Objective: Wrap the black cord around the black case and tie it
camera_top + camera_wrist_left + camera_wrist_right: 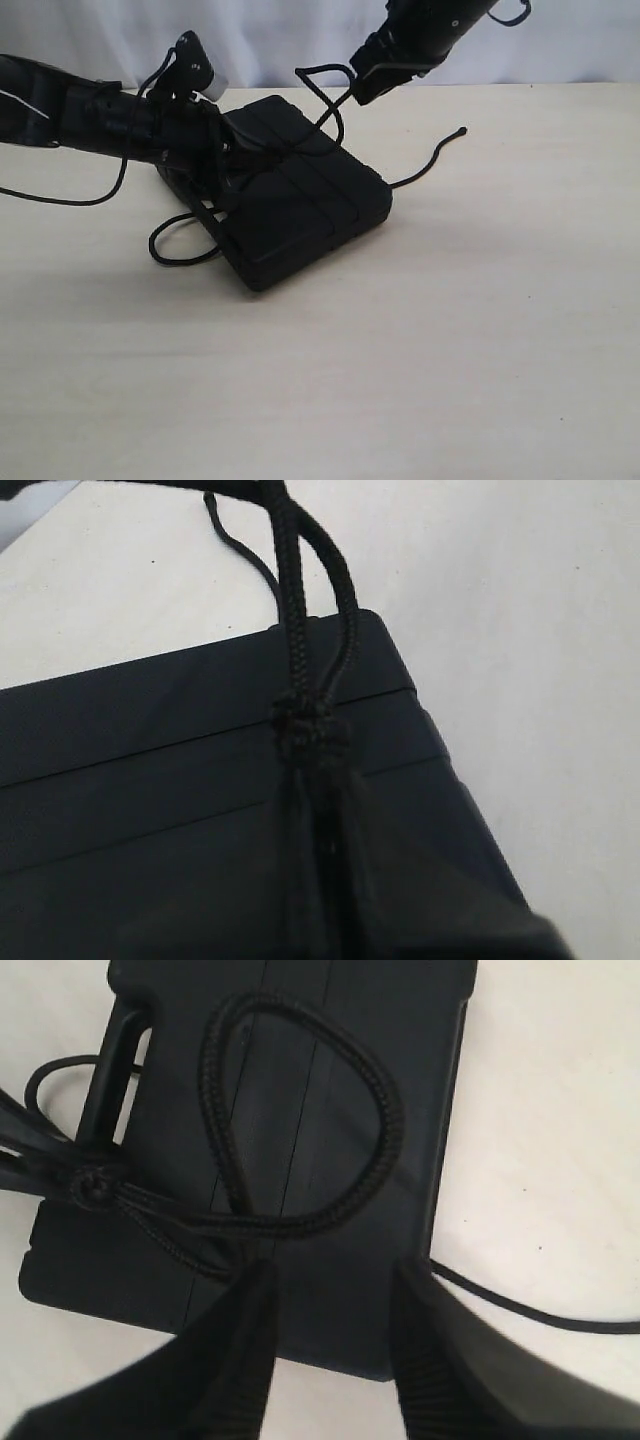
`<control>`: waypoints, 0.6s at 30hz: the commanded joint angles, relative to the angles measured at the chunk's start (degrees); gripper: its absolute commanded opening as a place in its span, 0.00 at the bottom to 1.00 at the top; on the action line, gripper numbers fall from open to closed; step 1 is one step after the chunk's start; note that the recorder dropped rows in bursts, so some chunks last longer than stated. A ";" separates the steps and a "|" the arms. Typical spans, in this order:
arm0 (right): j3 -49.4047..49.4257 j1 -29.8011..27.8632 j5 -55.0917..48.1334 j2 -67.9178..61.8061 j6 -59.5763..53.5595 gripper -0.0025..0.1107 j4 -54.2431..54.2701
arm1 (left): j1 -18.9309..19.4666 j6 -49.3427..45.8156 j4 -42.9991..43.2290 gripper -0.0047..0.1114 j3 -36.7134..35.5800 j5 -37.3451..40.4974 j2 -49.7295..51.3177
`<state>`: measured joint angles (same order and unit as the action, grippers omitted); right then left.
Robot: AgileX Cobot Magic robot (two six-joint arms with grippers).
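The black case (300, 205) lies flat on the table, its handle slot (118, 1060) toward the left arm. The black cord (318, 215) runs across its lid. A small knot (310, 725) sits over the lid, with two strands rising from it. My left gripper (322, 780) is shut on the cord just behind that knot, at the case's far left side (228, 160). A cord loop (300, 1110) stands up over the lid. My right gripper (330, 1270) hovers above the case's far corner (358, 92), open, with nothing between its fingers (245, 1330).
A slack cord loop (175, 240) lies on the table left of the case. The cord's free end trails right to a knobbed tip (462, 130). The table (450, 350) is pale wood with a white backdrop behind it.
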<state>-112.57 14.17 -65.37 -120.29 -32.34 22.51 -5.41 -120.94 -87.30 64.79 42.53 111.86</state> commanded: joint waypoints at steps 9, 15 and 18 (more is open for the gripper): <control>1.41 1.83 0.64 -3.26 0.67 0.54 1.48 | 0.00 -1.54 -0.38 0.04 -0.10 0.26 -0.29; 3.88 6.06 12.19 -3.26 7.74 0.54 -8.99 | 0.00 -1.54 -0.38 0.04 -0.10 0.26 -0.29; 4.36 7.27 16.72 -3.26 12.38 0.53 -11.53 | 0.00 -1.54 -0.43 0.04 -0.10 0.12 -0.29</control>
<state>-108.66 20.67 -53.58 -123.67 -24.33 14.19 -5.41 -120.94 -87.30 64.79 42.53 111.86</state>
